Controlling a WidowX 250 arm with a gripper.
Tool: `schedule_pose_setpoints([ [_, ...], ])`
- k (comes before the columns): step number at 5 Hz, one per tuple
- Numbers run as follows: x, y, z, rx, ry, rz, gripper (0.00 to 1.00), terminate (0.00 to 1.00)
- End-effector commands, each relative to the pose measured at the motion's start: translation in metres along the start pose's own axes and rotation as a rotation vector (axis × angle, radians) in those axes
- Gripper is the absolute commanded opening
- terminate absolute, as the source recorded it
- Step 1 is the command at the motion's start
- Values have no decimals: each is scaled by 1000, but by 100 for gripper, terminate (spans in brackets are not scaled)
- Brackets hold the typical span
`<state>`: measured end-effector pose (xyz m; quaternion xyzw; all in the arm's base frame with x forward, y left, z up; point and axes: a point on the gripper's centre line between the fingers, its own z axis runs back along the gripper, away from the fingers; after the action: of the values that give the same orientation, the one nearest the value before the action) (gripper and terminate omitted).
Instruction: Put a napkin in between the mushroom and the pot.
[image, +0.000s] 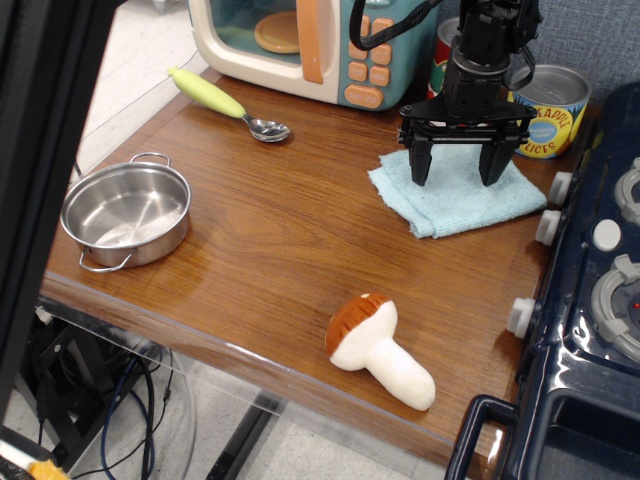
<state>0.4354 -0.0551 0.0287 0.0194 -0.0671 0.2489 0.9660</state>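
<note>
The light blue napkin (456, 194) lies flat on the wooden table at the back right. My gripper (457, 168) hangs straight over it, jaws spread wide and empty, fingertips at or just above the cloth. The steel pot (126, 213) with two wire handles stands at the left edge of the table, empty. The plush mushroom (379, 349), brown cap and white stem, lies on its side near the front edge. Bare wood separates pot and mushroom.
A toy microwave (310, 42) stands at the back. A spoon with a yellow-green handle (228, 102) lies in front of it. Two labelled tin cans (546, 110) stand behind the napkin. A dark blue toy stove (595, 300) borders the table's right side.
</note>
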Motion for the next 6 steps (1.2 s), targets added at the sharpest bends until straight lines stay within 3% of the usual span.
schedule_pose_setpoints([
  [1, 0, 0, 0, 0, 0, 0, 100, 0],
  [2, -1, -5, -8, -25, 30, -14, 100, 0],
  [4, -1, -5, -20, 11, 37, -11, 100, 0],
  [6, -12, 23, -20, 32, 27, 34, 100, 0],
])
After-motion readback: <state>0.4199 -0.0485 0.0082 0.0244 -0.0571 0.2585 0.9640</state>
